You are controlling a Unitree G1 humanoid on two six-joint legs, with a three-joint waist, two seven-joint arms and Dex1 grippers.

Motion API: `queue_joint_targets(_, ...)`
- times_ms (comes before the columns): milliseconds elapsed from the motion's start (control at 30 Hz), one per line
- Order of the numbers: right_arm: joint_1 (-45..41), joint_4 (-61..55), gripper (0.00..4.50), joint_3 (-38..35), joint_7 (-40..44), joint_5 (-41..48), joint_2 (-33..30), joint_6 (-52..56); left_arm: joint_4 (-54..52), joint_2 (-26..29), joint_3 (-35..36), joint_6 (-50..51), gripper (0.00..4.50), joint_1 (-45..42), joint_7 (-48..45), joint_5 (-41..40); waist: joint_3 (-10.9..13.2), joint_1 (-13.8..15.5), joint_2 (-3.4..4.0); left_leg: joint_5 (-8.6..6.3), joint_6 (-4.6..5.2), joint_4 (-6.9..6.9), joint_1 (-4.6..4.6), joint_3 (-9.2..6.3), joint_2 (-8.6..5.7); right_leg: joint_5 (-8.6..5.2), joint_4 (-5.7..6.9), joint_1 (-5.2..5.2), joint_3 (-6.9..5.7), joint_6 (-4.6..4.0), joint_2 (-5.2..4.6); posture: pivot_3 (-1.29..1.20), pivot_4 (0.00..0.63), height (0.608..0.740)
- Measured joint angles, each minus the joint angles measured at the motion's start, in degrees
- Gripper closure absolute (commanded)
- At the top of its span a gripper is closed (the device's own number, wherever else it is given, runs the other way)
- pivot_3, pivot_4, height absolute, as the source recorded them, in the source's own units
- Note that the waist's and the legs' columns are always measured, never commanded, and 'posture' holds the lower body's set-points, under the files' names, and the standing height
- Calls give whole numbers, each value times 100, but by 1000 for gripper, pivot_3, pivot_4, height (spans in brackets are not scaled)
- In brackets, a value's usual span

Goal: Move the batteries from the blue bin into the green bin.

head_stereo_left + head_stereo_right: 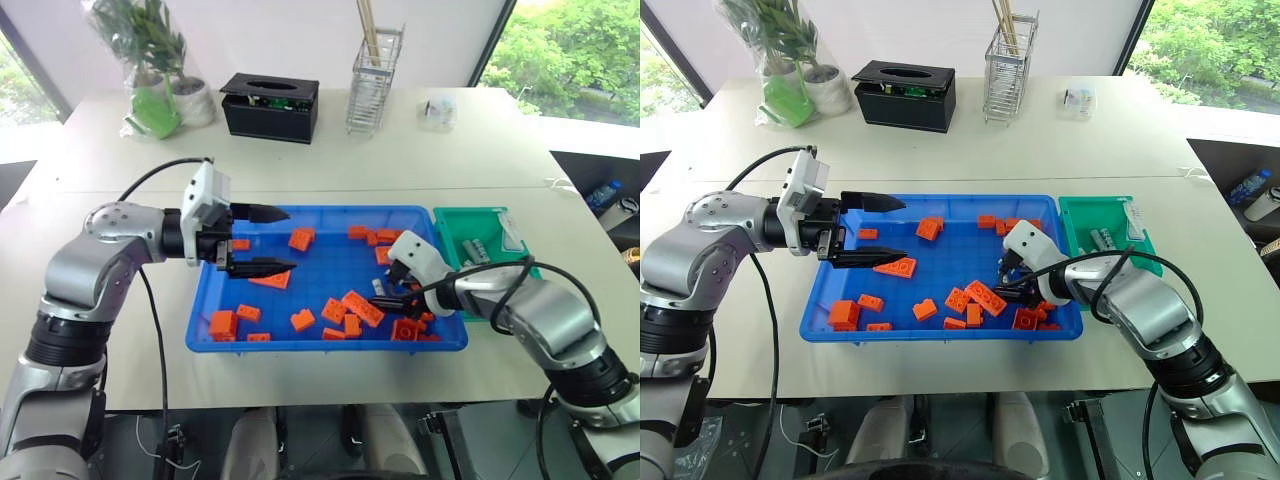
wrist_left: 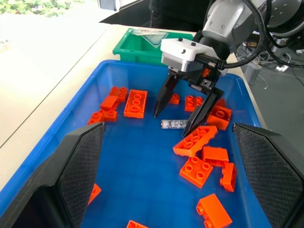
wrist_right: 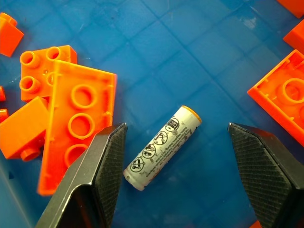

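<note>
Head views: we have the blue bin on the table, strewn with orange bricks. The green bin sits just beside its right end and already holds at least two batteries, with a pale flat item at its far corner. So part of the job looks done. Our right gripper reaches down into the right end of the blue bin among the bricks. Our left gripper hovers over the left end, fingers spread, holding nothing.

Left wrist view: the right gripper stands fingers apart astride one battery, which lies flat on the blue floor; one fingertip is just beside its end. Whether anything touches we cannot tell.

Right wrist view: the battery lies diagonally between the two wide-set fingers, clear of both, an orange brick just beside the nearer finger. Not yet gripped.

Remaining, by our reckoning: close on this battery, lift it, carry it to the green bin. Other batteries hidden under bricks we cannot rule out.
</note>
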Motion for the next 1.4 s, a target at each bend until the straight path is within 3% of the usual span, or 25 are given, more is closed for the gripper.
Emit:
queue_joint_targets(33,29,-16,1051,-8,10,0,-2,0,0,1,0,0,0,0,0,0,0,3,0,0,0,0,0,0,0,0,0,0,0,0,0,0,150,736)
queue_joint_targets(133,140,-99,1870,-8,44,-15,-40,-50,1,1,0,0,0,0,-2,0,0,6,-1,0,0,0,0,0,0,0,-1,2,0,0,-1,0,150,736)
queue_joint_targets(300,216,-220,4393,40,66,-9,21,-72,2,-1,0,-1,0,0,-4,1,-1,8,-2,0,0,2,0,0,-1,0,-1,4,0,-1,-1,0,150,736)
queue_joint_targets(500,-4,-240,4469,-230,53,243,252,361,4,1,0,-1,0,0,-52,0,-1,-3,-2,0,0,2,0,-1,-1,0,1,1,0,-1,0,0,150,736)
queue_joint_targets(633,-636,-254,4469,-1039,168,627,164,733,3,2,-1,-1,0,3,-85,-2,-1,-8,-2,0,0,0,0,-1,0,0,1,-1,0,0,0,0,150,736)
queue_joint_targets(800,-976,273,4469,-2178,494,812,-876,837,15,98,6,-3,0,41,-201,-2,-1,45,-3,-1,1,-2,-5,0,-3,-1,-11,1,-1,-2,-5,0,150,736)
queue_joint_targets(967,-138,556,4469,-2470,786,624,-1573,348,138,185,41,-74,0,64,-301,2,-1,-11,-3,-2,4,-6,-1,0,-2,0,-10,1,1,0,-2,0,150,736)
queue_joint_targets(1067,353,814,3069,-2490,788,389,-1734,-51,209,255,61,-90,0,63,-357,-5,-1,-37,-3,-2,3,-5,3,2,-2,0,-2,-1,3,0,0,0,150,736)
queue_joint_targets(1233,482,965,459,-2635,855,336,-1700,-431,413,401,246,-89,0,44,-424,-9,-1,-29,-3,-2,3,-5,4,2,0,0,-1,-2,3,0,2,0,150,736)
queue_joint_targets(1300,576,1015,459,-2731,1134,315,-1714,-1000,447,428,261,-88,0,21,-440,-9,-1,-15,-3,-2,4,-5,3,2,-1,0,-3,-1,3,1,1,0,150,736)
queue_joint_targets(1400,1063,1186,459,-3149,2222,241,-1861,-2633,511,515,354,-81,0,-3,-460,-18,0,29,-3,-2,4,-6,0,1,-2,3,-6,0,2,12,1,0,150,736)
